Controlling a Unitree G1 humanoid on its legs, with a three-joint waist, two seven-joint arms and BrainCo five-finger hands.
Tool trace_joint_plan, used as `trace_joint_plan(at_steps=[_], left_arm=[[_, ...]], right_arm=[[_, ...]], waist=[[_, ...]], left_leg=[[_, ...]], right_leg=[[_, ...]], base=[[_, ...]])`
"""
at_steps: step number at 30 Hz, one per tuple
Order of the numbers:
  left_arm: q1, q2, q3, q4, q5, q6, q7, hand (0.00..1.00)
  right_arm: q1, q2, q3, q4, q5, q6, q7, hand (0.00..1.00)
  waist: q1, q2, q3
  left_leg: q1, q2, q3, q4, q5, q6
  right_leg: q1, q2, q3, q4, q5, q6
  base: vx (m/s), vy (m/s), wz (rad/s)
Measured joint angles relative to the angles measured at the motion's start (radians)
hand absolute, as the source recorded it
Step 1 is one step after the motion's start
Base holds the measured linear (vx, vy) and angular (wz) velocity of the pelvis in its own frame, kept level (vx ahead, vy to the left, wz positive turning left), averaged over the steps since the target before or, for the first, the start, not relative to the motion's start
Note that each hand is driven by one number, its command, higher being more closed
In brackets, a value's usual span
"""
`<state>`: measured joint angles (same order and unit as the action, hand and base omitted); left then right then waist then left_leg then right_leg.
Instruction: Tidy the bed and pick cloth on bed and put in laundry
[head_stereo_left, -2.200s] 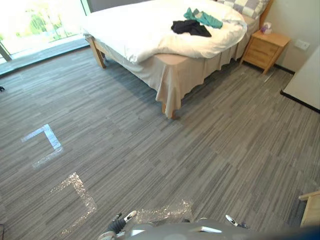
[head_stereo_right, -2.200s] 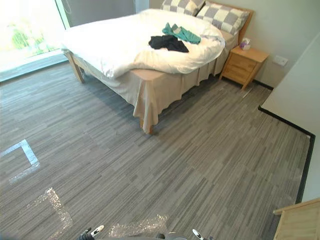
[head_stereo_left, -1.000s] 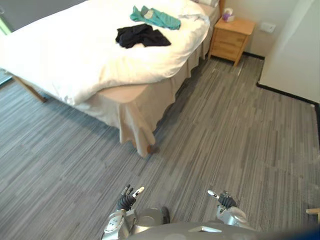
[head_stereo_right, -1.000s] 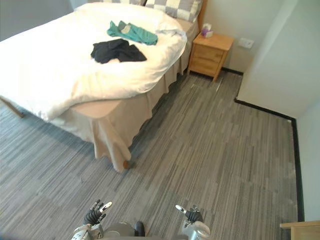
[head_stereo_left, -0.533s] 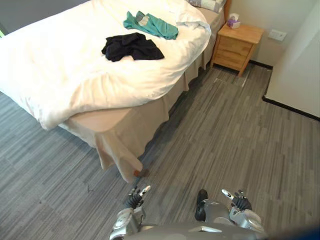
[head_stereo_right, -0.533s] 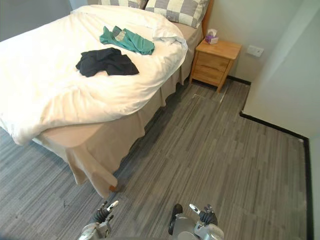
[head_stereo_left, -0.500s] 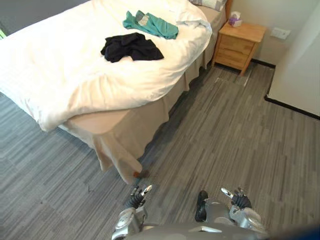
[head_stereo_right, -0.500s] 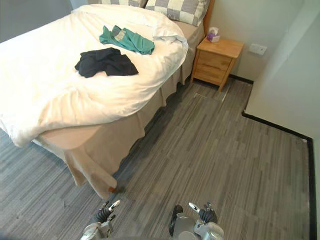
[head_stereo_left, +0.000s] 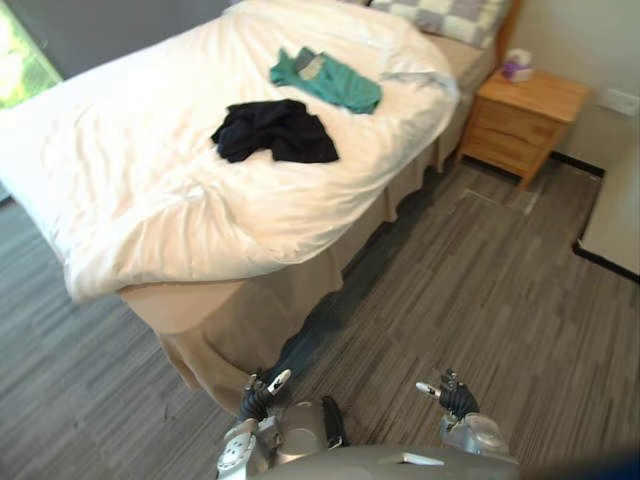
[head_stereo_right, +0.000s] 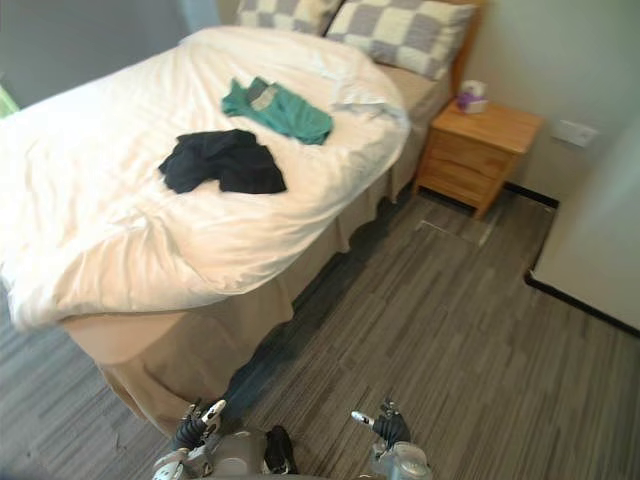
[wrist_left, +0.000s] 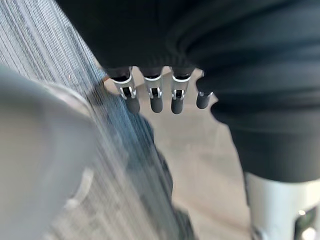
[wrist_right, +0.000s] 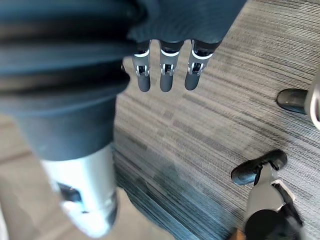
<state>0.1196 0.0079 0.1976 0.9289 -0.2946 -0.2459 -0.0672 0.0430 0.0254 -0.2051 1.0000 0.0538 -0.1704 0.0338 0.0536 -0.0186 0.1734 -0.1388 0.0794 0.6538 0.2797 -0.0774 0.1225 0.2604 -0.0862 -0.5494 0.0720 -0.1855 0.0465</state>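
- A black cloth (head_stereo_left: 275, 132) is seen lying crumpled on the white duvet (head_stereo_left: 120, 170), roughly mid-way along the bed (head_stereo_left: 200, 305), and it is touched by neither hand.
- A teal cloth (head_stereo_left: 330, 80) is spread a little further up the duvet, toward the pillows. It is set near the black cloth, with a narrow strip of white left between the two.
- The duvet is rumpled, and at the foot corner nearest the robot the beige mattress is left uncovered. A beige bed skirt (head_stereo_left: 215, 355) is hung from that corner down to the floor.
- Two checked pillows (head_stereo_right: 400, 35) are propped at the head of the bed, against a wooden headboard.
- A wooden nightstand (head_stereo_left: 520, 125) is placed just beside the head of the bed, on the robot's right, and a tissue box (head_stereo_left: 516, 65) is stood on top of it.
- The left hand (head_stereo_left: 256, 398) is held low over the grey striped floor (head_stereo_left: 480, 280), close to the bed's foot corner. In its own wrist view its fingers (wrist_left: 155, 97) are seen straight and relaxed — nothing is held in them.
- The right hand (head_stereo_left: 455, 398) is held low over the floor as well, well apart from the bed. Its fingers (wrist_right: 165, 77) are likewise extended and loose, and nothing is grasped.
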Motion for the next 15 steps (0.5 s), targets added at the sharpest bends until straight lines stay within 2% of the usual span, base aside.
trace_joint_plan(at_steps=[2, 3, 5, 8, 9, 10, 11, 12, 13, 14, 15], left_arm=[[-0.001, 0.009, 0.001, 0.001, -0.003, 0.008, 0.002, 0.0], [0.001, 0.012, 0.001, 0.001, -0.019, 0.015, 0.004, 0.0], [0.003, 0.019, -0.004, 0.009, -0.04, 0.026, 0.004, 0.0], [-0.001, 0.038, -0.052, 0.046, -0.043, 0.041, 0.003, 0.0], [-0.001, 0.039, -0.065, 0.051, -0.045, 0.045, 0.002, 0.0], [-0.01, 0.056, -0.089, 0.076, -0.048, 0.046, 0.004, 0.0], [-0.012, 0.059, -0.096, 0.082, -0.048, 0.047, 0.007, 0.0], [-0.015, 0.059, -0.114, 0.086, -0.048, 0.047, 0.01, 0.0], [-0.017, 0.059, -0.129, 0.088, -0.046, 0.047, 0.009, 0.0], [-0.026, 0.065, -0.141, 0.094, -0.047, 0.048, 0.009, 0.0], [-0.038, 0.079, -0.158, 0.097, -0.048, 0.06, 0.009, 0.0]], right_arm=[[-0.002, 0.009, -0.017, 0.0, 0.0, -0.015, -0.007, 0.0], [-0.003, 0.015, -0.014, 0.0, -0.004, -0.019, -0.015, 0.0], [-0.019, 0.014, 0.004, 0.0, -0.036, -0.018, -0.021, 0.0], [-0.045, -0.004, 0.002, 0.021, -0.052, -0.007, -0.04, 0.0], [-0.045, -0.009, -0.004, 0.025, -0.059, -0.004, -0.041, 0.0], [-0.045, -0.007, -0.023, 0.04, -0.059, 0.005, -0.045, 0.0], [-0.04, -0.009, -0.023, 0.039, -0.058, 0.006, -0.046, 0.0], [-0.023, -0.015, -0.022, 0.039, -0.056, 0.006, -0.046, 0.0], [-0.013, -0.02, -0.019, 0.039, -0.053, 0.006, -0.046, 0.0], [0.0, -0.026, -0.016, 0.038, -0.038, 0.005, -0.046, 0.0], [0.001, -0.038, -0.016, 0.042, -0.023, 0.005, -0.048, 0.0]], waist=[[0.011, -0.02, -0.004], [0.023, -0.032, -0.01], [0.022, -0.043, -0.026], [0.015, -0.029, -0.033], [0.015, -0.02, -0.029], [0.007, -0.024, -0.022], [0.007, -0.02, -0.02], [0.003, -0.005, -0.012], [-0.009, 0.004, -0.012], [-0.013, 0.003, -0.014], [-0.017, -0.009, -0.011]], left_leg=[[0.024, -0.029, 0.055, -0.023, -0.008, 0.026], [0.052, -0.049, 0.048, -0.045, -0.016, 0.036], [0.075, -0.074, 0.014, -0.076, -0.018, 0.037], [0.114, -0.08, -0.08, -0.131, -0.022, 0.029], [0.141, -0.076, -0.122, -0.157, -0.032, 0.019], [0.192, -0.077, -0.21, -0.193, -0.046, -0.004], [0.204, -0.073, -0.236, -0.193, -0.045, -0.006], [0.231, -0.059, -0.293, -0.194, -0.047, -0.016], [0.241, -0.041, -0.357, -0.194, -0.052, -0.034], [0.235, -0.031, -0.446, -0.195, -0.059, -0.049], [0.219, -0.037, -0.523, -0.199, -0.051, -0.069]], right_leg=[[0.034, -0.01, -0.027, 0.009, 0.012, 0.02], [0.061, -0.014, -0.027, 0.013, 0.028, 0.04], [0.066, -0.02, -0.027, 0.058, 0.048, 0.043], [-0.03, -0.059, -0.015, 0.371, 0.079, 0.04], [-0.08, -0.072, 0.001, 0.498, 0.102, 0.025], [-0.132, -0.105, 0.026, 0.667, 0.013, 0.011], [-0.144, -0.115, 0.027, 0.689, -0.014, 0.009], [-0.16, -0.122, 0.035, 0.689, -0.066, 0.008], [-0.186, -0.118, 0.071, 0.645, -0.099, 0.012], [-0.212, -0.102, 0.134, 0.535, -0.108, 0.033], [-0.231, -0.093, 0.233, 0.369, -0.089, 0.06]], base=[[0.32, 0.105, 1.04], [0.29, 0.05, 0.75], [0.28, 0.005, 0.73], [0.27, -0.038, 0.75], [0.31, -0.083, 1.05], [0.36, -0.145, 1.15], [0.32, -0.186, 1.44], [0.24, -0.207, 1.31], [0.15, -0.218, 1.84], [0.11, -0.292, 2.19], [0.07, -0.274, 1.94]])
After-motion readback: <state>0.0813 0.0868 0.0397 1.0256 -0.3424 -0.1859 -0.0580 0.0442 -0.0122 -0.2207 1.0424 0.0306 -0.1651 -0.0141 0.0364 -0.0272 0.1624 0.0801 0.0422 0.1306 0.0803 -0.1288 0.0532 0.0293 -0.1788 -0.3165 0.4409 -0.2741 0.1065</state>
